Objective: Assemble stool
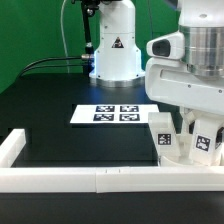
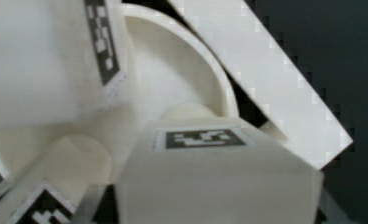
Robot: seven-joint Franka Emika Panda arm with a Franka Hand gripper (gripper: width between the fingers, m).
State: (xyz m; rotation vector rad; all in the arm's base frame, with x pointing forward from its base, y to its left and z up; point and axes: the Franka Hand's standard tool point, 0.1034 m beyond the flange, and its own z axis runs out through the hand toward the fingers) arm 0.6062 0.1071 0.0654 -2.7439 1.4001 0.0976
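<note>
Fingers (image 1: 183, 128) clamp tagged stool leg (image 1: 205, 141) beside border rail (image 1: 60, 180).

the stool legs (image 1: 185, 140) look like smooth matt white plastic with printed black-and-white tags; the desk (image 1: 60, 105) is matt black; the marker board (image 1: 110, 114) is flat matt white.

Black table (image 1: 50, 135) is lying open across the centre and the exterior view's left; only the flat marker board (image 1: 112, 114) is sitting there. White border rail (image 1: 90, 181) is fencing the near edge and left corner. Stool parts (image 1: 185, 140) are crowding the right side. Robot base (image 1: 113, 50) is blocking the far side.
</note>
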